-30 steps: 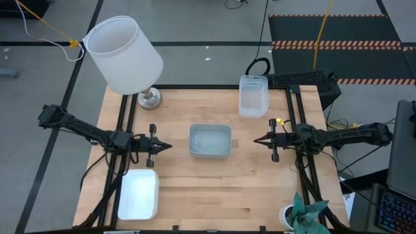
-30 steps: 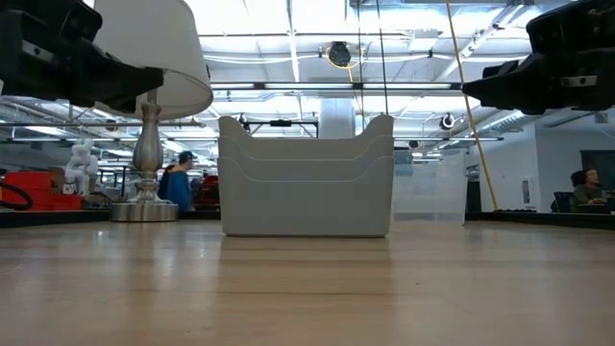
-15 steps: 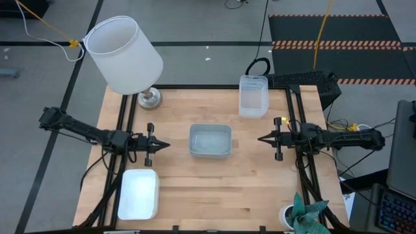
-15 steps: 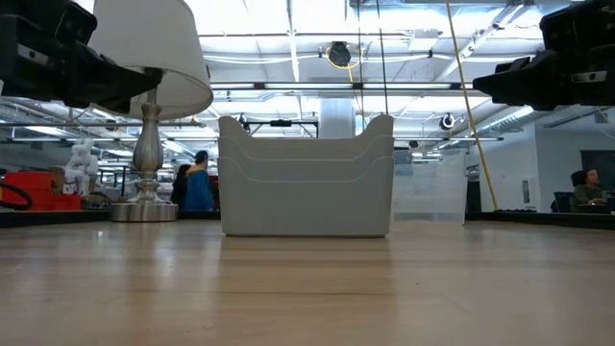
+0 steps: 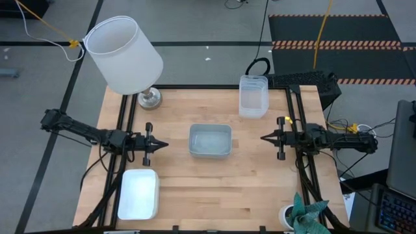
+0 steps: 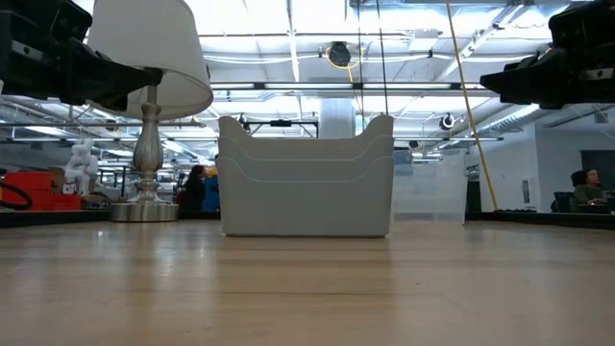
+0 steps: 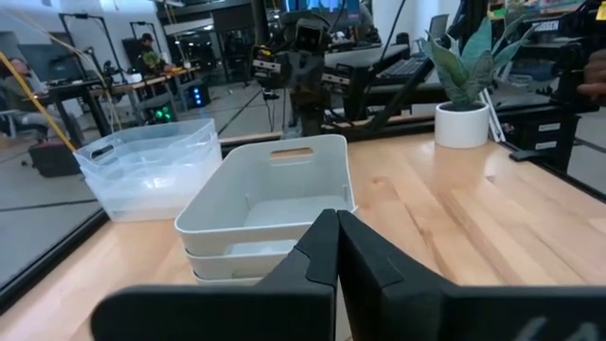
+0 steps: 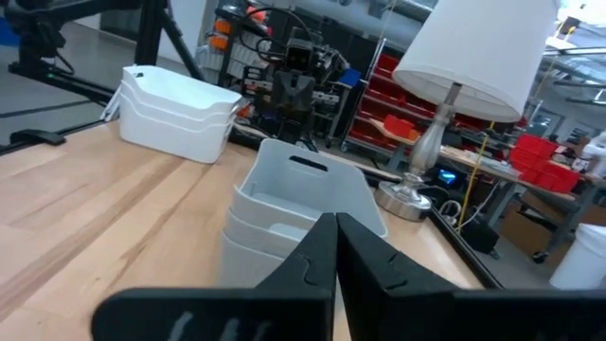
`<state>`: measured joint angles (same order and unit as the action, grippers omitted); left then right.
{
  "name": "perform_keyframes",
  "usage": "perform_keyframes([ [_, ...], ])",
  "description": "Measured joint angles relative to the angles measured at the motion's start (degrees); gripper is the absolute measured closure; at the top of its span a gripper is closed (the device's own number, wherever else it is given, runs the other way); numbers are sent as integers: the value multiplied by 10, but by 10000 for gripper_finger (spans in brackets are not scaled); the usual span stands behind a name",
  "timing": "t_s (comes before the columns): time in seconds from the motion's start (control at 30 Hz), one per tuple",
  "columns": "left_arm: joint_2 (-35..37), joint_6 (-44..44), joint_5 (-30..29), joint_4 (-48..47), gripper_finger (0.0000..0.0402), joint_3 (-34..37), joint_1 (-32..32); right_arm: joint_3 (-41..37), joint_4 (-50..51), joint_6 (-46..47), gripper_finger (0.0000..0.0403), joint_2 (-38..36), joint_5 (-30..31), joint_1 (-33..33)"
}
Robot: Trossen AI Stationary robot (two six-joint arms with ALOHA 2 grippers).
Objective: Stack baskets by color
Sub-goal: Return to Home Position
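Three stacks of baskets stand on the wooden table. The grey-blue stack point(image 5: 210, 141) is at the middle, the clear stack point(image 5: 253, 96) at the far right and the white stack point(image 5: 138, 194) at the near left. My left gripper point(image 5: 164, 144) hovers level to the left of the grey-blue stack, shut and empty. My right gripper point(image 5: 263, 138) hovers level to its right, also shut and empty. Both point at the grey-blue stack point(image 7: 270, 204) point(image 8: 294, 204) from a distance, above the table top.
A lamp with a big white shade point(image 5: 123, 55) stands at the far left corner on a metal base point(image 5: 149, 99). A potted plant point(image 5: 305, 214) sits at the near right corner. Black frame rails point(image 5: 123, 130) run along both sides of the table.
My right gripper has drawn back toward the table's right edge, away from the grey-blue stack, staying level and shut. The baskets have not moved.
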<state>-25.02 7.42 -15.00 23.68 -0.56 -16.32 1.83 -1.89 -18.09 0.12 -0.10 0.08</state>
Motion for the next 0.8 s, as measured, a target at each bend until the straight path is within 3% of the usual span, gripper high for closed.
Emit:
perform_keyframes([
  [0.8,0,-5,0,-11,394,0,0,0,3,-23,403,0,1,0],
])
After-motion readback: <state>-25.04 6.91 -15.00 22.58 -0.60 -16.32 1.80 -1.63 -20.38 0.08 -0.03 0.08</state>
